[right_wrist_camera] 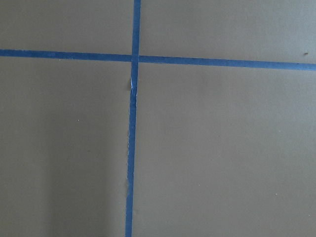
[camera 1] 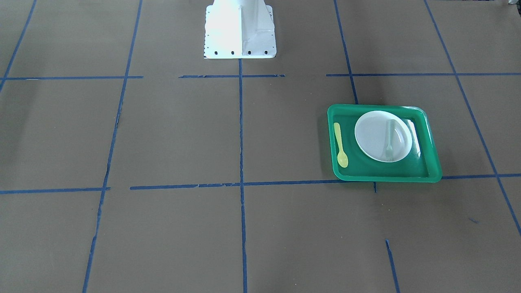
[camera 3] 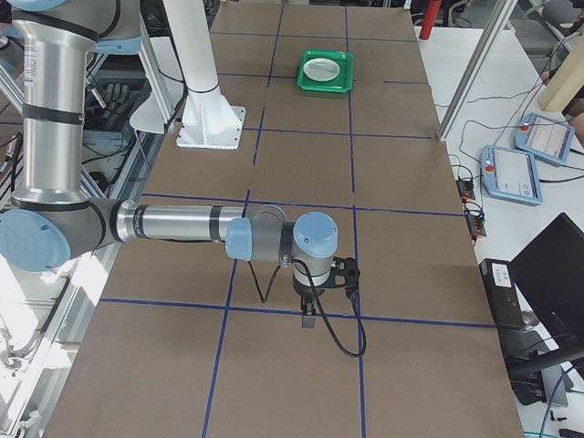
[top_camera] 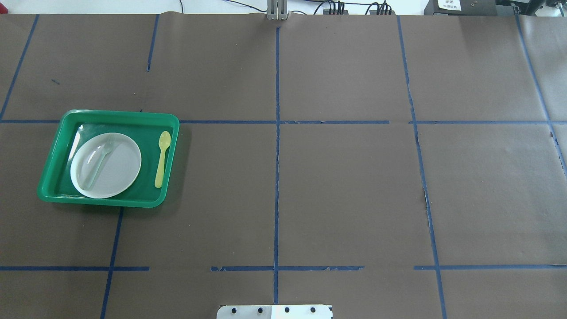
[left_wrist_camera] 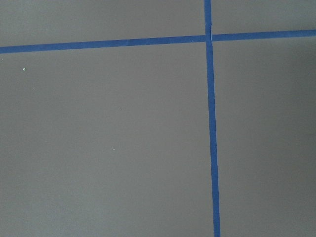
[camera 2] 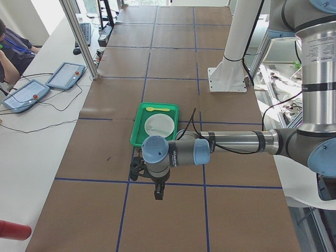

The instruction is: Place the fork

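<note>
Start at the robot's side. The white metal base plate [top_camera: 274, 311] sits at the middle of the near edge of the brown paper-covered bench [top_camera: 354, 186]. Blue tape lines [top_camera: 277, 177] divide the bench into squares. From the plate, bare paper runs out to the middle band and across the whole right half.

In the middle band on the left stands the green rectangular plastic tray [top_camera: 110, 114]. Its far rim lies just over a cross line of tape, and a lengthwise line comes out from under its near rim. Inside it, the round white plate [top_camera: 124, 168] sits towards the left and near walls.

Your pale translucent plastic fork [top_camera: 98, 160] lies on the left part of that plate. It is slightly slanted, with the tines far and the handle reaching the plate's near-left edge. The yellow plastic spoon [top_camera: 161, 158] lies on the tray floor, apart from the plate and just beside the right wall, with its bowl far.

The left claw [camera 2: 158, 193] hangs pointing down over a tape line beyond the tray's left rim, apart from the tray. The right claw [camera 3: 308, 318] hangs the same way at the bench's right end, well apart from the tray.

You see both claws only from the side cameras. You cannot tell how far either is parted or whether it has hold of anything. Each wrist camera shows only paper and a tape crossing.

At the far edge, a grey metal post [top_camera: 277, 9] stands at the middle, with black cables [top_camera: 336, 6] to its right.
</note>
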Motion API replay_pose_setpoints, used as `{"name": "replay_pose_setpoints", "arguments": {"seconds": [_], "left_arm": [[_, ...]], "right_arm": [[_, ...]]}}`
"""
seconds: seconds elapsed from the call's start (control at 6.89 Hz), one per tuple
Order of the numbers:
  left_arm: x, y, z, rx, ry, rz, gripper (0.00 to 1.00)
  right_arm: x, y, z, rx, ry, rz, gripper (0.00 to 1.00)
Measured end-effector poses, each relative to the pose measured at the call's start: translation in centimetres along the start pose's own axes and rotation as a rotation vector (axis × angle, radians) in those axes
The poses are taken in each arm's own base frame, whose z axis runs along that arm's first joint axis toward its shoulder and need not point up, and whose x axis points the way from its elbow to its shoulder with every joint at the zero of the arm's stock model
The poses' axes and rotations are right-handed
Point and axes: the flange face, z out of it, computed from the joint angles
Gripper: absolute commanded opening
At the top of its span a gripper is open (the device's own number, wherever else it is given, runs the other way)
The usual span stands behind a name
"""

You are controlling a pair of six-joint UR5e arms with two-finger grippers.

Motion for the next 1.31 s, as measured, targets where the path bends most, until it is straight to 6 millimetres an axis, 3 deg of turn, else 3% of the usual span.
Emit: {"name": "replay_pose_setpoints", "arguments": {"seconds": [0.29,0.58,0.87,1.16,1.31], "left_arm": [[1.1,-1.0,-1.2,0.027,-0.003,0.021,1.00],[5.0,-4.3,-4.1,0.086,-0.007,-0.028,1.00],[13.1,-6.3,-4.6,0.108,0.012,-0.036,1.00],[21.2,-6.9,-2.3,0.128,0.062,-0.034,1.00],[24.3,-6.8,-0.8,0.133,0.073,-0.029,1.00]], "right_arm": [[0.0,0.0,0.0,0.000,0.000,0.000,1.00],[0.0,0.0,0.0,0.000,0.000,0.000,1.00],[0.0,0.0,0.0,0.000,0.000,-0.001,1.00],[0.0,0.0,0.0,0.000,0.000,0.000,1.00],[0.0,0.0,0.0,0.000,0.000,0.000,1.00]]}}
